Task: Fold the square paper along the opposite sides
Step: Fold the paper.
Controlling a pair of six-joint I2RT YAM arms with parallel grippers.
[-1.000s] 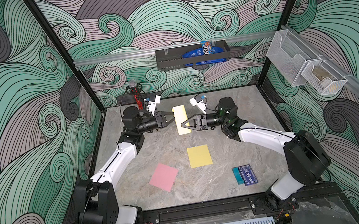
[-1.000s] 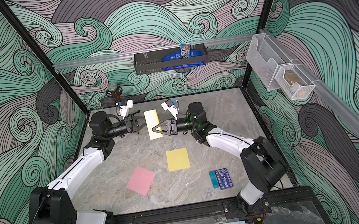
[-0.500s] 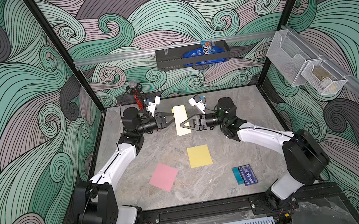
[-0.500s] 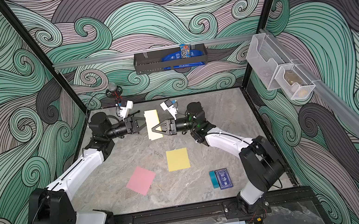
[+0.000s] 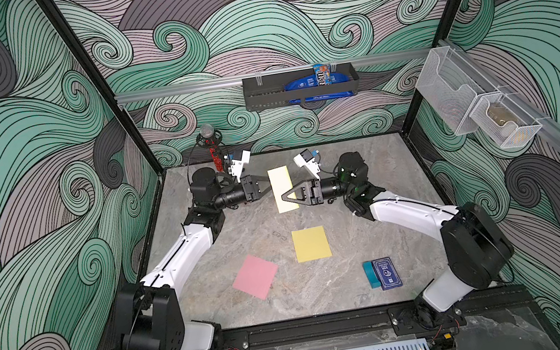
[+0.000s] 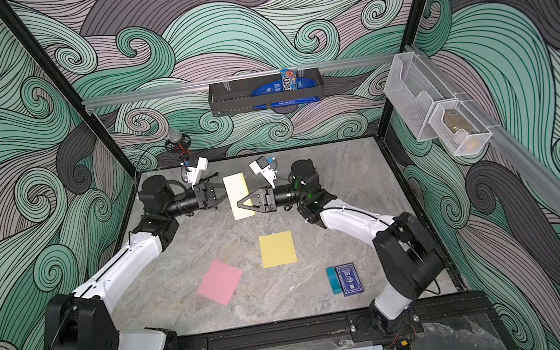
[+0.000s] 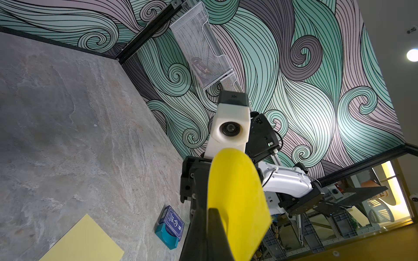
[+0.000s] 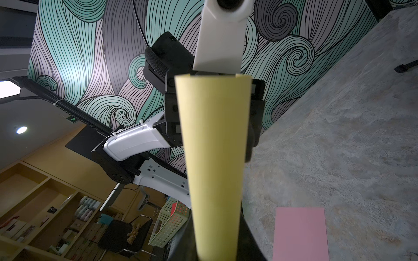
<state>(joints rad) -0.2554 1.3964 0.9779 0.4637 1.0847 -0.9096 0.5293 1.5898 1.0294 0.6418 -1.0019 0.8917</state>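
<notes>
A pale yellow square paper hangs curled above the back middle of the table, stretched between both grippers. My left gripper is shut on its left edge; in the left wrist view a black finger presses the bright yellow sheet. My right gripper comes from the right, its fingers meeting in a point, shut on the paper lower down. In the right wrist view the paper runs as a rolled strip from between those jaws toward the left gripper and hides the fingertips.
A yellow sheet and a pink sheet lie flat on the table nearer the front. A blue card box sits front right. A microphone stands in the back left corner. A black shelf and mesh bins hang on the walls.
The right gripper's jaws have stayed shut on the paper. Both arms and the paper stay almost where they were.
</notes>
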